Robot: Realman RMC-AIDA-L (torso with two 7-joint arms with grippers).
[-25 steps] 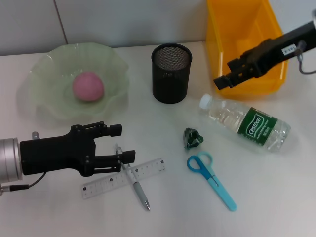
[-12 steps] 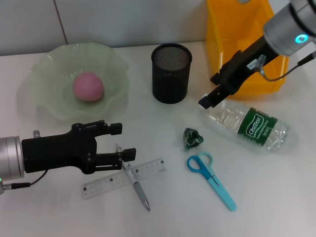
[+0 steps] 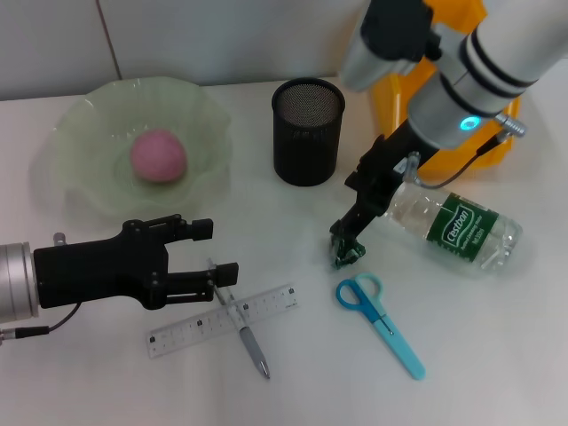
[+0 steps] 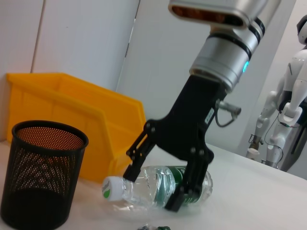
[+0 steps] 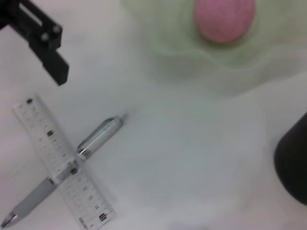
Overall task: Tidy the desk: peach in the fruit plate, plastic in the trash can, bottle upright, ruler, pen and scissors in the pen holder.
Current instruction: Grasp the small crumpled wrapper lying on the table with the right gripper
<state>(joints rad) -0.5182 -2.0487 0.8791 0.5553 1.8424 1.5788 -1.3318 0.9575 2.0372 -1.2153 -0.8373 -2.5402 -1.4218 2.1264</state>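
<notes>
So, working from the left: peach (image 3: pixel 159 155) already sits in the fruit plate (image 3: pixel 80 133), that one's sorted. My left gripper (image 3: pixel 216 254) hangs fingers apart just above the pen (image 3: pixel 240 320), which lies crossed over the ruler (image 3: pixel 220 320). Pen holder (image 3: pixel 307 130) stands further back. My right gripper (image 3: pixel 346 232) is down at the crumpled green plastic (image 3: pixel 348 250), fingers spread, not closed on it yet. So I reckon the plastic step is on: close on it, then carry it back to the trash can (image 3: pixel 390 84). Bottle (image 3: pixel 441 220) lies on its side, scissors (image 3: pixel 380 320) untouched
</notes>
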